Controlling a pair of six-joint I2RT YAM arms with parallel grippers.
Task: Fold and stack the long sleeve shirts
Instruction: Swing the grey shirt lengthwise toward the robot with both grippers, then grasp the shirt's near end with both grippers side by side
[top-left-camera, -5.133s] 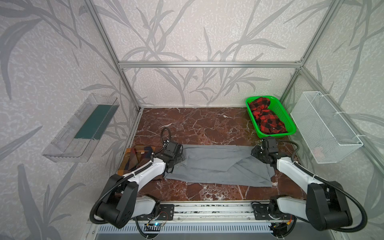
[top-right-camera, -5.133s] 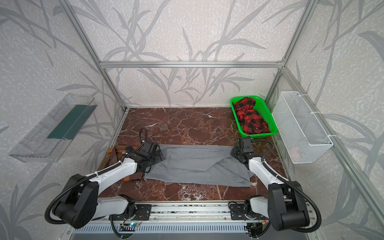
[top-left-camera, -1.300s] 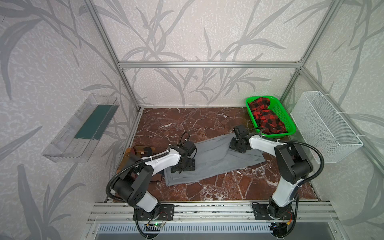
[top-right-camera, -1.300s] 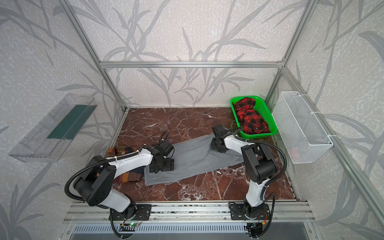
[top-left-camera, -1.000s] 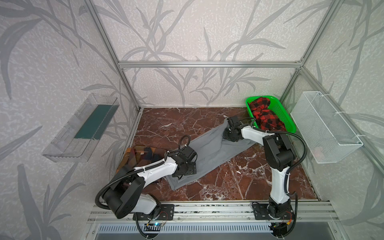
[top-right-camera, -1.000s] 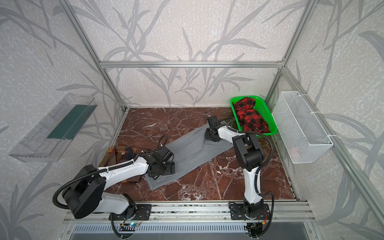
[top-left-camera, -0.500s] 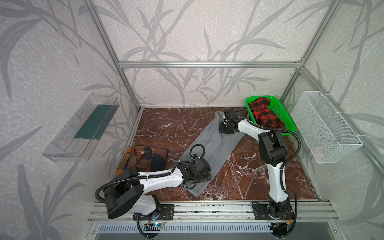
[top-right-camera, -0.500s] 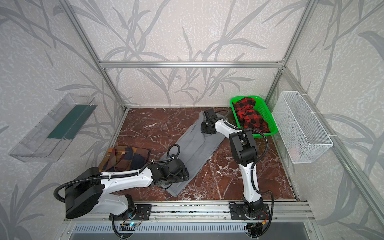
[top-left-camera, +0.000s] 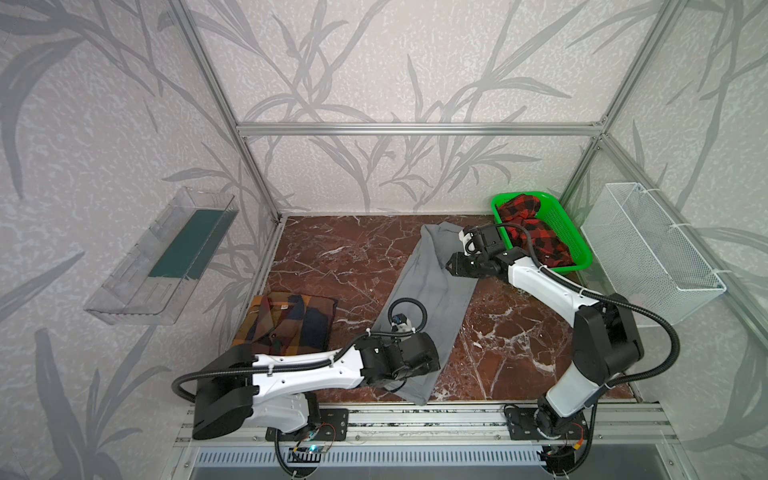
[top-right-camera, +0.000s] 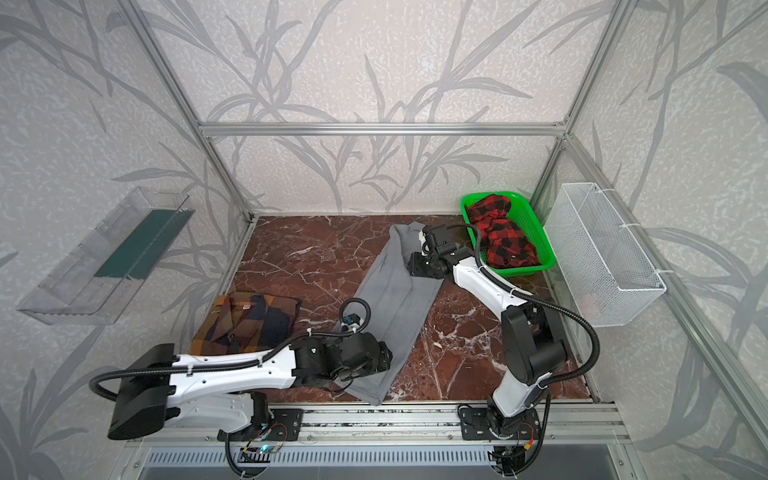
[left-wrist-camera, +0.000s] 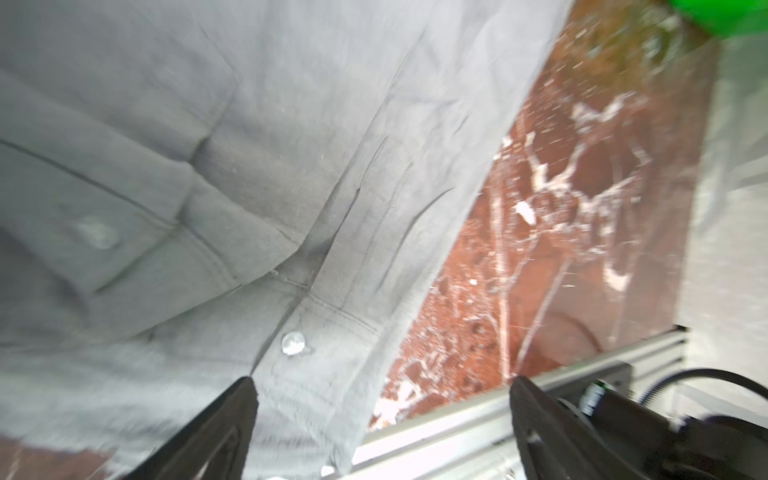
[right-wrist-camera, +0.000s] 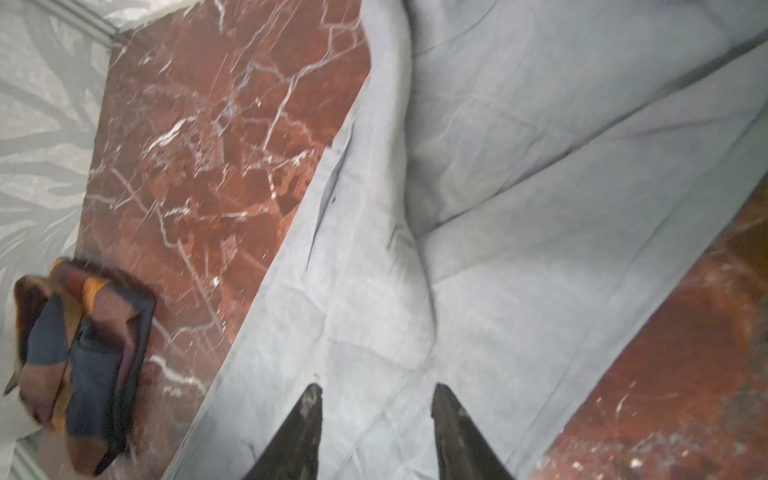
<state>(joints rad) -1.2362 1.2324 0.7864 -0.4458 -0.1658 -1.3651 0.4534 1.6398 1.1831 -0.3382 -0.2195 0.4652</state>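
Checked shirt (top-left-camera: 291, 324) lies folded on the surface (top-left-camera: 340, 257), well off to the left of both sets of fingers. Left fingers (left-wrist-camera: 224, 432) are spread wide with nothing pinched, right over a buttoned cuff (left-wrist-camera: 324, 332) at the near end of the grey shirt (top-left-camera: 432, 299). It runs as one long diagonal strip between the arms. Right fingers (right-wrist-camera: 299, 432) are parted too, hovering above its far end, cloth loose beneath.

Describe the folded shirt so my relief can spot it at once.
Start at the marble table, on its left side by the wall. A folded shirt lies there, apart from the long grey shirt. It alone shows orange, brown and navy checks.
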